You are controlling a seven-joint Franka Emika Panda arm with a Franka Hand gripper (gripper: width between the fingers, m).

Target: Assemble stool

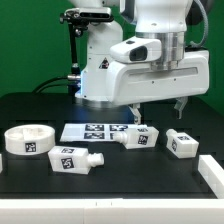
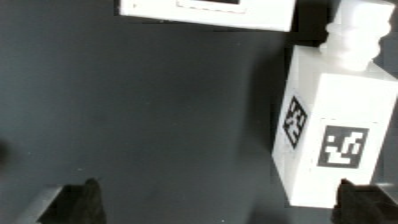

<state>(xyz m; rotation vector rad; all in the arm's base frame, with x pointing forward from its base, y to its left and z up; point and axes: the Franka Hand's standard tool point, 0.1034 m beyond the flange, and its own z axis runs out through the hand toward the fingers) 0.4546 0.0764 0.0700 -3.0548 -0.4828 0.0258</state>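
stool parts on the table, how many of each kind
seat: 1
legs: 3
total: 4

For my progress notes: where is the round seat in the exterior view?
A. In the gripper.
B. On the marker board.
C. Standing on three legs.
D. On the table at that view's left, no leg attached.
D: the round seat lies on the table at the exterior view's left, apart from the nearest leg and the open, empty gripper.
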